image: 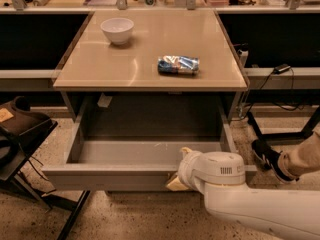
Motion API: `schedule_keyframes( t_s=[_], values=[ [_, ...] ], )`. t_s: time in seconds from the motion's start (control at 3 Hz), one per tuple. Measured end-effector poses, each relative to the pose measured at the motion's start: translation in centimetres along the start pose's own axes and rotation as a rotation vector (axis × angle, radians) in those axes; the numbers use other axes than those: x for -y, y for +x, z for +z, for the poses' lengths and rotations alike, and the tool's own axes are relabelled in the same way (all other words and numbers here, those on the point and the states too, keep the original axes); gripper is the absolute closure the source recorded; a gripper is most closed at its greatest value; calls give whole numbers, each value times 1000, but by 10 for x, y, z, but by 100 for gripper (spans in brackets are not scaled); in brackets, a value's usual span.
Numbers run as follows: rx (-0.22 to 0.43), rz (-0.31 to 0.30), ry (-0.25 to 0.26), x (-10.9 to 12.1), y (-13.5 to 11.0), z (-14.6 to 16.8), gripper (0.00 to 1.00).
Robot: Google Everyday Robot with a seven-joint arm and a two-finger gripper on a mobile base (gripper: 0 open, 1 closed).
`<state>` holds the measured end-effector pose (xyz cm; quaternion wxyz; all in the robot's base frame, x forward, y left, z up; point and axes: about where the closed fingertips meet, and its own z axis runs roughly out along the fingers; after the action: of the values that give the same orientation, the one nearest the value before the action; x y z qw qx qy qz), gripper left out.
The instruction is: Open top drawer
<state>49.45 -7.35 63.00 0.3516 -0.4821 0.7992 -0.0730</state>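
The top drawer [107, 176] is pulled far out from under the beige table top, its plain grey tray [140, 151] showing inside. My gripper [181, 169] is at the drawer's front edge, right of centre, at the end of my white arm [260, 209]. One pale fingertip [186, 151] shows above the front rim and another [176, 184] below, in front of the drawer face. The wrist housing hides most of the fingers.
A white bowl [117, 30] and a blue-and-silver can [178, 64] lie on the table top [150, 49]. A dark chair [22, 134] stands at the left. A person's shoe and leg [280, 164] are at the right. Shelving with clutter runs along the back.
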Motion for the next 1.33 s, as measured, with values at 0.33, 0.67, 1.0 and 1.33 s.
schedule_keyframes(
  t_s=[0.33,0.67,1.0,1.33],
  values=[
    [0,0,0,-1,0,0,100],
    [2,3,2,-4,1,-3,100],
    [2,3,2,-5,2,-4,100],
    [4,8,3,-8,3,-7,100]
  ],
)
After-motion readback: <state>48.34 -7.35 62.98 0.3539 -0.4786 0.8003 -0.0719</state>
